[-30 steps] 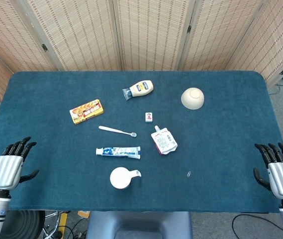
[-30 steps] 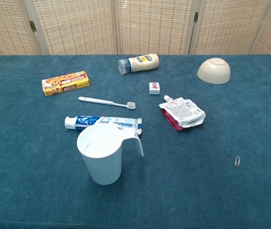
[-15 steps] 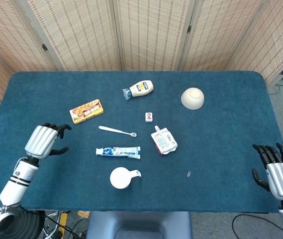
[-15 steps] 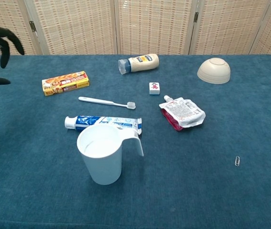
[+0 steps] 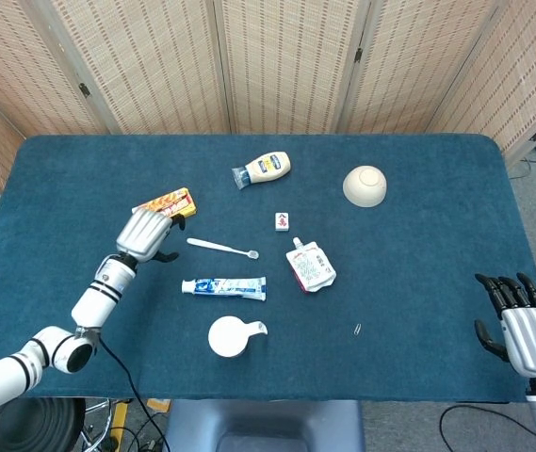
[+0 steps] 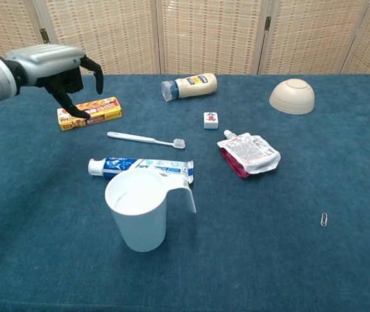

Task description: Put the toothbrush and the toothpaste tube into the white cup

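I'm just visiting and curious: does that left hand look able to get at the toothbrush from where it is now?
Probably yes. The left hand hovers partly open just left of the toothbrush, which lies alone on the cloth with nothing between them.

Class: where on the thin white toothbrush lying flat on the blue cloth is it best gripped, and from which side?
Probably the bare handle end of the white toothbrush, pinched from above: it lies flat, bristles pointing away from the left hand, which hovers by that handle.

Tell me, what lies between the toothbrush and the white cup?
The toothpaste tube lies between the toothbrush and the white cup. The head view shows this plainly.
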Robot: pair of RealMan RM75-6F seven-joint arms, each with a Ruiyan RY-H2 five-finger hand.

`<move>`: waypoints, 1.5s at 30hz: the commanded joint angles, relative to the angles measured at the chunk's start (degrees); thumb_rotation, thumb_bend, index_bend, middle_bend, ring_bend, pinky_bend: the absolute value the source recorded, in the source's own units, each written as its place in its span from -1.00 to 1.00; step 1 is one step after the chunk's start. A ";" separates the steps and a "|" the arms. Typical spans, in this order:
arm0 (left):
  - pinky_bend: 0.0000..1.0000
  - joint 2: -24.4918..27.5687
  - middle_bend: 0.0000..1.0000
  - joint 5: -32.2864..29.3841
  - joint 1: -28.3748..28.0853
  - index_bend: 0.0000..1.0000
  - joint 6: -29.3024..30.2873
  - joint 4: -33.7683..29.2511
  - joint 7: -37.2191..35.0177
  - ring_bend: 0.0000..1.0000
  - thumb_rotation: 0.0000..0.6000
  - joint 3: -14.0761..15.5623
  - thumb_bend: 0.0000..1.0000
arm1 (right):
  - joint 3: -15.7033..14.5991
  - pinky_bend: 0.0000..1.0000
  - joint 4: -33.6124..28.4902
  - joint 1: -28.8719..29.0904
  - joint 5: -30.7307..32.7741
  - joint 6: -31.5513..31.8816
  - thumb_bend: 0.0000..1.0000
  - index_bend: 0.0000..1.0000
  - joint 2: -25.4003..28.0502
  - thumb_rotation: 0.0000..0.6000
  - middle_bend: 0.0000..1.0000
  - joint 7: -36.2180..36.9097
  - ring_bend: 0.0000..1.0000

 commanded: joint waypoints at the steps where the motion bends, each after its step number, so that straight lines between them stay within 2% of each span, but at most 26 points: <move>1: 0.99 -3.48 1.00 -3.90 -3.67 -0.10 -4.40 4.45 2.50 0.94 1.00 -0.44 -0.59 | 0.06 -0.77 -0.04 -0.01 0.13 -0.01 -0.33 -0.72 0.12 1.00 -0.53 0.18 -0.65; 8: 1.00 -9.08 1.00 -8.43 -7.37 0.00 -7.36 11.03 5.91 0.96 1.00 -0.13 -0.59 | 0.05 -0.77 -0.42 -0.03 -0.04 0.07 -0.33 -0.72 0.61 1.00 -0.52 0.78 -0.65; 13: 1.00 -12.29 1.00 -11.38 -9.38 0.02 -9.49 15.20 6.25 0.96 1.00 -0.31 -0.40 | 0.10 -0.77 -0.57 -0.30 -0.02 0.56 -0.33 -0.72 0.95 1.00 -0.52 1.19 -0.65; 21: 1.00 -16.75 1.00 -14.55 -12.31 0.00 -11.79 19.94 9.04 0.98 1.00 0.29 -0.25 | 0.05 -0.77 -0.62 -0.89 0.02 1.38 -0.33 -0.72 1.37 1.00 -0.52 1.64 -0.65; 33: 1.00 -21.32 1.00 -18.79 -15.75 -0.01 -13.56 25.60 13.01 0.98 1.00 0.20 -0.25 | -0.15 -0.77 0.64 -2.04 0.45 2.39 -0.33 -0.72 1.37 1.00 -0.52 3.18 -0.65; 45: 1.00 -22.79 1.00 -21.39 -17.07 0.02 -15.37 28.22 14.69 0.98 1.00 0.44 -0.23 | -0.04 -0.77 1.07 -2.73 0.63 3.10 -0.33 -0.72 1.50 1.00 -0.52 3.98 -0.65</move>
